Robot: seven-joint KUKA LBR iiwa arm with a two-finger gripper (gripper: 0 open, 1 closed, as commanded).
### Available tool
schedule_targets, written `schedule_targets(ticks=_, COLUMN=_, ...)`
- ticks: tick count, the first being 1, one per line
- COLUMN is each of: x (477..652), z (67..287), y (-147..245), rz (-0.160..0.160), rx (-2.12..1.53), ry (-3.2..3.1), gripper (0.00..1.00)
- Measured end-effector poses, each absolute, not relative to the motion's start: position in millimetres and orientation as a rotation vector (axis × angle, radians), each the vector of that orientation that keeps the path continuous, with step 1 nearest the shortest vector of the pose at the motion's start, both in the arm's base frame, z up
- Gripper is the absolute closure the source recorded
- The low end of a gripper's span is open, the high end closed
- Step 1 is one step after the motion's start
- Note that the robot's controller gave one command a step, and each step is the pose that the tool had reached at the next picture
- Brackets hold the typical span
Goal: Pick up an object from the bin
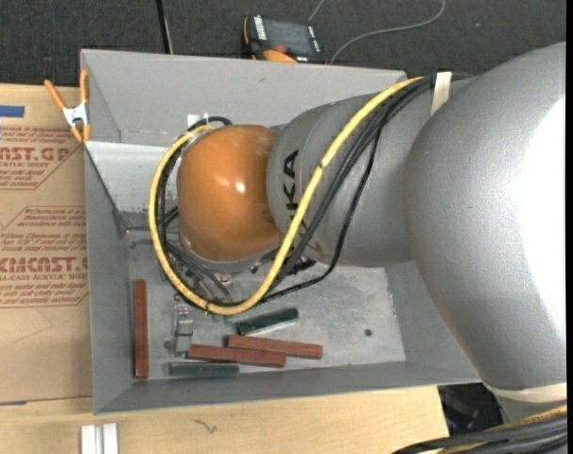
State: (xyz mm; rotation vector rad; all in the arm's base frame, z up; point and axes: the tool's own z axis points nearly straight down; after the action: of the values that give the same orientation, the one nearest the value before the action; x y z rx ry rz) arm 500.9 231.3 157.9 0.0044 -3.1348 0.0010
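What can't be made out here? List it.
Camera view:
1. Middle of the bin floor: covered by the arm's orange cover and cables.
2. Bin's right part: behind the arm's grey body.
3. Small grey piece beside the long red-brown stick at the left: too small to identify.

Silver-grey arm (476, 206) with glossy orange wrist cover (225, 192) and looped yellow-and-black cables (155, 201).

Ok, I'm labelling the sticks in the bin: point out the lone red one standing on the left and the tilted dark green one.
Left red stick (140, 329): camera view, middle of its length.
Tilted green stick (266, 322): camera view, middle of its length.
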Motion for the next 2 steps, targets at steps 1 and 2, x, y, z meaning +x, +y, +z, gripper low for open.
schedule_targets(ticks=1, x=484.1, z=67, y=148, rz=-0.001, rx=0.102, ry=-3.141, gripper=0.0)
schedule_targets(ticks=2, x=500.6, z=69, y=45, rz=0.003, rx=-0.31, ry=-3.126, gripper=0.0)
